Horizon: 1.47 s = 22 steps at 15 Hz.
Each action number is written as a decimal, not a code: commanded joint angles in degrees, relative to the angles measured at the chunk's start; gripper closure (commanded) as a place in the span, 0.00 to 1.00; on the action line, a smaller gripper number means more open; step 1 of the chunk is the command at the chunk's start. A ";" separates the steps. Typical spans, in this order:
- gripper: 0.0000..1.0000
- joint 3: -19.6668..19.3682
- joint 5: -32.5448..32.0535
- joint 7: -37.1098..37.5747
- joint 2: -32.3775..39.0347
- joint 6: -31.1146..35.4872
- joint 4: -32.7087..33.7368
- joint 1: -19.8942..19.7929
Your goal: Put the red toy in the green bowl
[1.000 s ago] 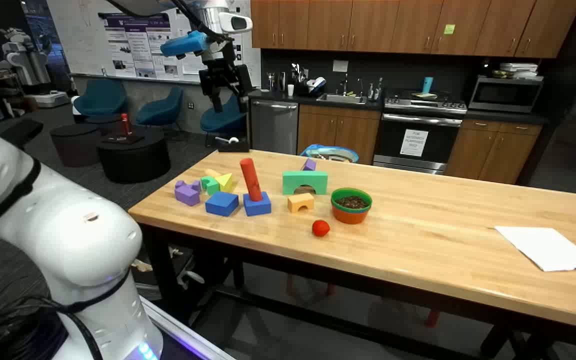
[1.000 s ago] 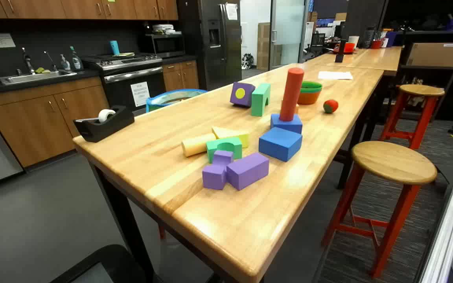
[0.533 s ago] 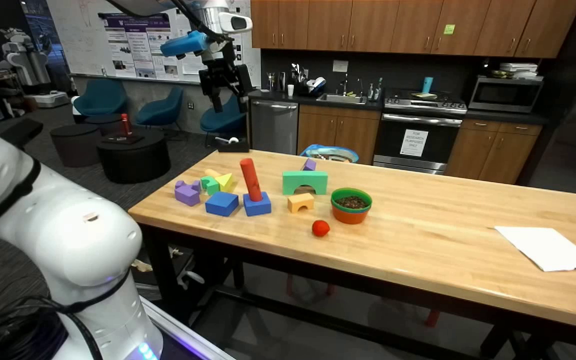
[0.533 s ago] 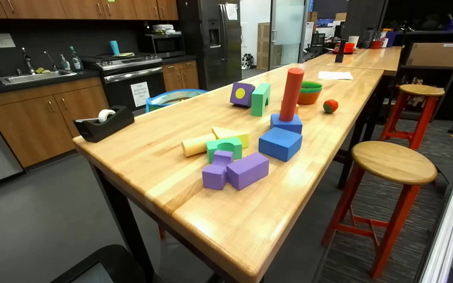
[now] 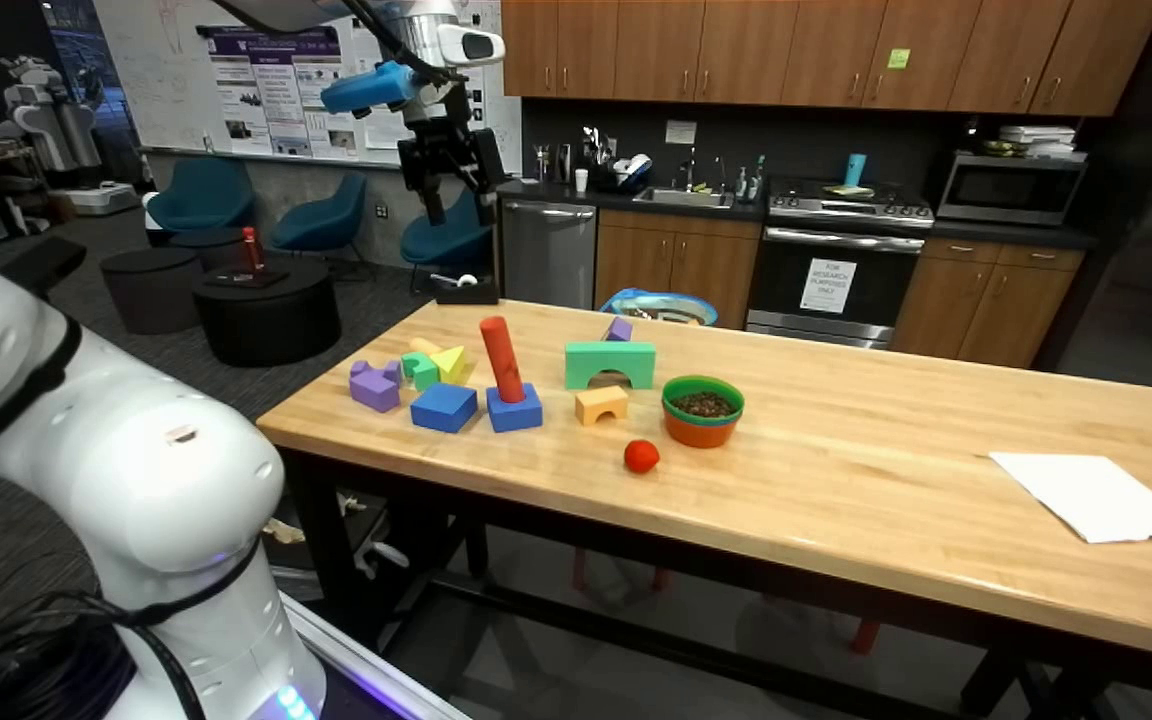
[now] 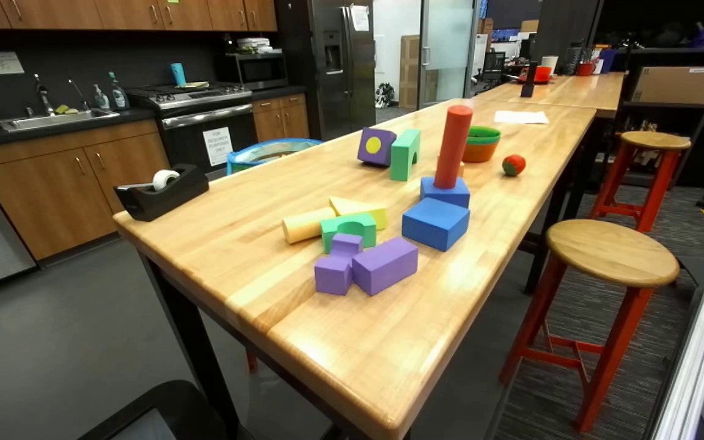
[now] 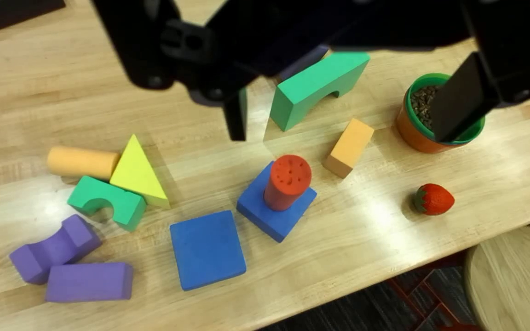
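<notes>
Toy strawberry point(image 7: 435, 199), red, plump, leafy green at one end

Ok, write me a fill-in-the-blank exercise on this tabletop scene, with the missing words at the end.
1. The wrist view shows ____ blue blocks, one of them under the red cylinder.
2. The toy strawberry is mostly red, with one end colored ____.
3. The small bits inside the green bowl are colored ____.
4. The claw is not closed but ____.

Missing words: two; green; brown; open.
</notes>
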 commanded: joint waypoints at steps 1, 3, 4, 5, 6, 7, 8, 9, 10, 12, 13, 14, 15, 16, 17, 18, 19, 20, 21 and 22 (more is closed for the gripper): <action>0.00 -0.59 -0.34 0.31 0.10 -0.15 0.13 0.77; 0.00 -0.37 -1.60 -1.56 0.54 1.17 0.04 1.30; 0.00 -1.10 -2.22 -6.52 0.50 2.59 -0.50 2.73; 0.00 -0.75 -3.65 -8.03 0.67 3.97 -1.12 3.06; 0.00 -0.81 -4.56 -9.93 0.54 6.33 -2.15 3.70; 0.00 -1.16 -5.10 -12.02 0.66 8.59 -2.98 4.45; 0.00 -1.51 -5.43 -13.92 0.74 11.57 -3.88 5.16; 0.00 -1.16 -3.64 -9.81 2.40 11.89 -3.22 4.37; 0.00 -0.96 -3.30 -8.04 3.14 12.13 -3.23 3.98; 0.00 -0.75 -1.84 -1.59 5.43 11.38 -2.42 2.37; 0.00 -0.77 -1.71 0.77 6.33 11.30 -2.32 1.68; 0.00 -0.77 -1.51 3.30 6.94 11.66 -2.43 1.04; 0.00 -0.78 -1.36 5.77 7.44 11.85 -2.53 0.38; 0.00 -0.83 -1.17 8.25 7.81 12.27 -2.59 -0.28; 0.00 -0.93 -1.02 10.66 8.07 12.80 -2.65 -0.96; 0.00 -1.00 -1.06 13.06 8.26 13.19 -2.71 -1.68; 0.00 -1.46 -0.87 14.90 8.27 13.34 -2.92 -2.45; 0.00 -1.76 -0.52 16.90 8.37 13.58 -3.06 -3.10; 0.00 -2.38 -0.48 18.50 8.27 14.74 -3.75 -4.01; 0.00 -2.72 -0.26 20.40 8.35 15.38 -4.03 -4.78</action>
